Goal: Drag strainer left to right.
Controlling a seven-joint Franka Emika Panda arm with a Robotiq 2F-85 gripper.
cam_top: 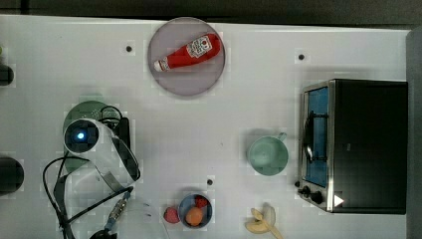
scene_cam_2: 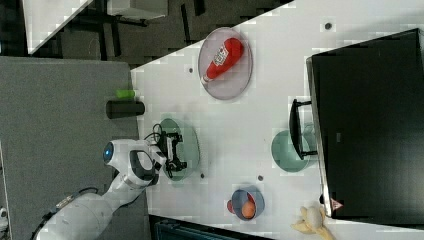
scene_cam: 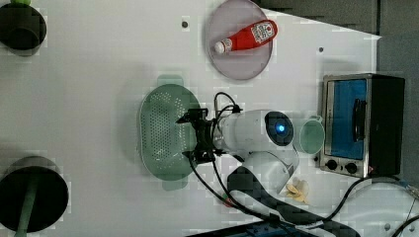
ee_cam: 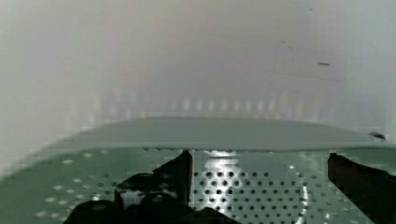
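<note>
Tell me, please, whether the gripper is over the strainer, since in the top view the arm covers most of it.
Observer: Yes. In the left view the gripper is over the strainer, on the side nearest the arm.
Operator: Thank you. Are its fingers open?
Observer: Wide open. In the wrist view the fingers stand far apart, with the strainer's holed floor between them.
Operator: Is anything lying in the strainer?
Observer: Nothing that I can see. In the left view, the part of its floor that shows is bare.
</note>
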